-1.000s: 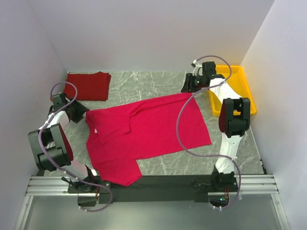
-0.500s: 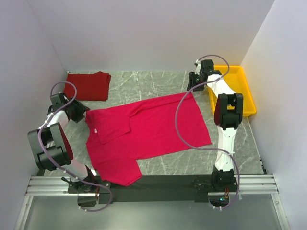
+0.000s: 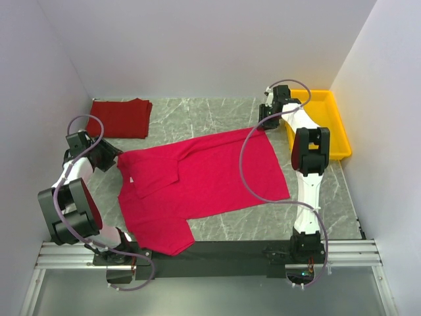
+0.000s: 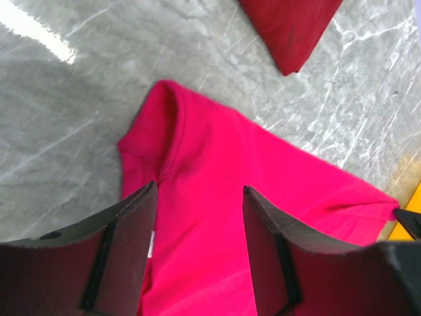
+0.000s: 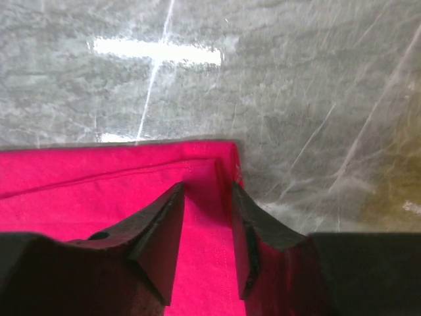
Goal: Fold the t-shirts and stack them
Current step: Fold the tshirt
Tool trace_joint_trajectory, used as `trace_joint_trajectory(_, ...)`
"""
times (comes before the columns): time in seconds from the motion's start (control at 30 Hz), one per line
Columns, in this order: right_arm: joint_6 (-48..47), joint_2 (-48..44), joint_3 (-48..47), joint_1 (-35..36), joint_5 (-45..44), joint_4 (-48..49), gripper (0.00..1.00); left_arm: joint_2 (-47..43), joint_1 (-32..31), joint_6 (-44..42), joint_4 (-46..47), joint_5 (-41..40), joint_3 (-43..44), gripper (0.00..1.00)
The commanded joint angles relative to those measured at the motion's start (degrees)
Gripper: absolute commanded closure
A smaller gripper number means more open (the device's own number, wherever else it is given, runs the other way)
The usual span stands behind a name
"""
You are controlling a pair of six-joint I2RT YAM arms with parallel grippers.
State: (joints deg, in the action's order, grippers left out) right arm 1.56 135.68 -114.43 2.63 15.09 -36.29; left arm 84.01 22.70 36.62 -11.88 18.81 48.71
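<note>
A grey tabletop with pale marble veining fills the floor of a white-walled enclosure. A shallow yellow rectangular tray sits at the table's far right corner, close to the right wall; its left side is partly hidden. In the left wrist view, a sliver of that tray shows at the right edge and a bright glare streak crosses the stone. Another white reflection lies on the marble in the right wrist view. Along the near edge runs a black strip, flanked by aluminium rails.
</note>
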Motion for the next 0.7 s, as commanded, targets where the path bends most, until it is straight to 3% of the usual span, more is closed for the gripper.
trace_joint_trajectory(0.0, -0.95, 0.38, -2.81, -0.26, 0.38, -0.45, 0.62, -3.15, 0.59, -1.11, 0.01, 1.41, -0.98, 0.40)
trace_joint_trajectory(0.17, -1.04, -0.93, -1.24, -0.26, 0.03, 0.96, 0.76, -4.64, 1.12, -1.20, -0.51, 1.76, -2.21, 0.40)
trace_joint_trajectory(0.5, -5.78, -7.53, 6.85, -0.61, -0.59, 6.32, 0.80, -6.05, 1.56, -1.47, -1.39, 2.20, -2.39, 0.40)
trace_joint_trajectory(0.53, -6.39, -7.79, 7.64, -0.61, -0.33, 6.84, 0.80, -6.14, 1.56, -1.47, -1.39, 2.37, -2.39, 0.40)
trace_joint_trajectory(0.67, -7.89, -8.76, 8.08, -0.79, -0.77, 6.41, 0.59, -6.31, 1.73, -1.64, -1.66, 2.46, -2.48, 0.40)
